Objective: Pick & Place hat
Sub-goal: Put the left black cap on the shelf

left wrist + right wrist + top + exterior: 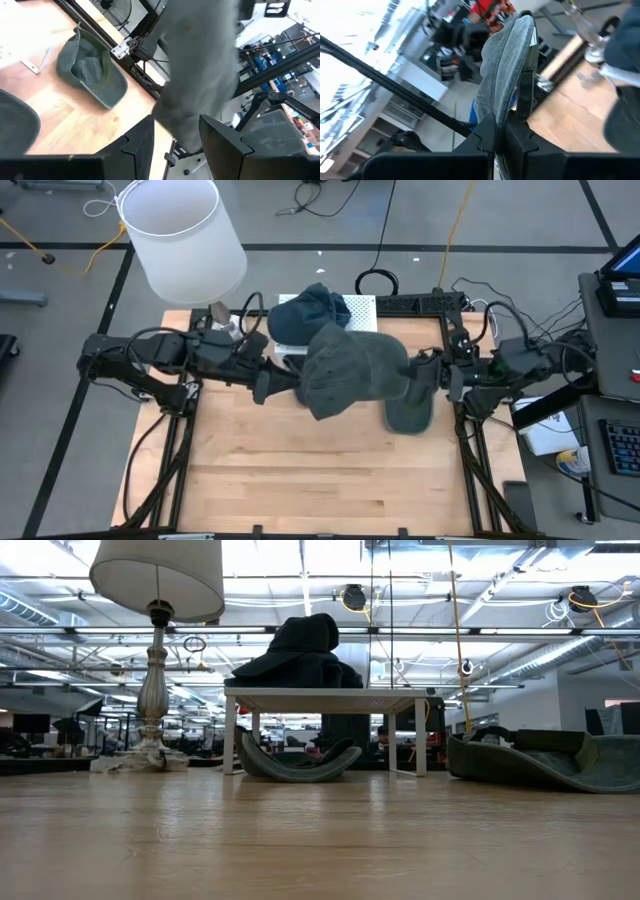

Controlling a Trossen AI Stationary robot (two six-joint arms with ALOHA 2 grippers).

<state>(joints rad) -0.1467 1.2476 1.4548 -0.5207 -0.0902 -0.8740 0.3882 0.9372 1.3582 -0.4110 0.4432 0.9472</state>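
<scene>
Overhead, both grippers meet at one grey hat [345, 370] aloft at table centre — left gripper [262, 385] at nine o'clock, fingers part open at its edge, right gripper [418, 375] at three o'clock, pinched shut on its brim. Pulling could likely tear that grip loose — dropping it beside another hat [408, 412] at four o'clock.

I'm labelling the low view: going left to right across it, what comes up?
Lamp → small white table with a dark hat on top and a grey hat beneath → grey hat at far right.
</scene>
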